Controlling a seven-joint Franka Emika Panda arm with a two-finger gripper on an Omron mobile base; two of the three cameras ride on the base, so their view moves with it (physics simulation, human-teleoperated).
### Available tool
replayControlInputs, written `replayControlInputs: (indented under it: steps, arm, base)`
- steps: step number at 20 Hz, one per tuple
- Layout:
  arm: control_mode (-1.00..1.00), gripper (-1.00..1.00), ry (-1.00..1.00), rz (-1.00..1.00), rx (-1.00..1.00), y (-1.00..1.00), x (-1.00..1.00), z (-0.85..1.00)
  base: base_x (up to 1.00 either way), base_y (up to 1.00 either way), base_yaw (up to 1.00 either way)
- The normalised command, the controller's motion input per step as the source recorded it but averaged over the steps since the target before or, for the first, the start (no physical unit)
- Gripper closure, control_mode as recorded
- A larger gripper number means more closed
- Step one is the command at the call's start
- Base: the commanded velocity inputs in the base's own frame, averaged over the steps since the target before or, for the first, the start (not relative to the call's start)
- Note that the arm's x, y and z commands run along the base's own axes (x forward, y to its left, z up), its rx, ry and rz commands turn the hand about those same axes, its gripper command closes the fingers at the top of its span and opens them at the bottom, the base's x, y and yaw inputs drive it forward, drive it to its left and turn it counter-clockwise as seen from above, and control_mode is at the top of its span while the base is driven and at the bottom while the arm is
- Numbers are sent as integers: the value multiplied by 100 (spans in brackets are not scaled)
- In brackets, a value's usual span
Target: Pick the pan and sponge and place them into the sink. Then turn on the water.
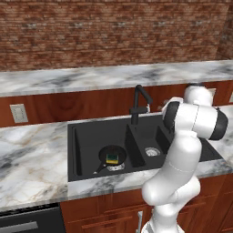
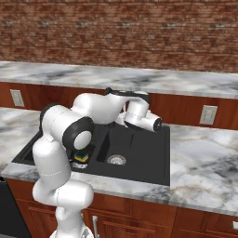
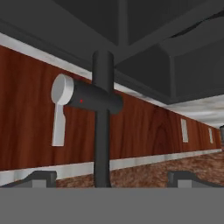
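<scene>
Black faucet (image 3: 102, 131) between the fingers (image 3: 41, 178) — spread apart — no writing legible.

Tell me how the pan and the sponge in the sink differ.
The pan is round and black with a thin handle; the sponge is a small rectangular block, yellow with a dark green layer. The pan is much the larger. The pan sits on the floor of the sink's left basin, while the sponge rests inside the pan. Both are in the same basin.
</scene>
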Motion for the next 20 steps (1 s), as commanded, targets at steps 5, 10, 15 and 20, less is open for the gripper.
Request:
replayControlInputs:
  steps: [5, 10, 15, 20]
  arm:
    - [-100, -100, 0, 1, 0, 12, 28, -14]
    - [-100, -100, 0, 0, 0, 16, 36, 0]
    - [-100, -100, 0, 0, 0, 11, 45, -1]
    - [-100, -100, 0, 0, 1, 0, 40, -19]
  base:
    - [0, 0, 0]
    - [0, 0, 0]
    - [0, 0, 0]
    - [0, 0, 0]
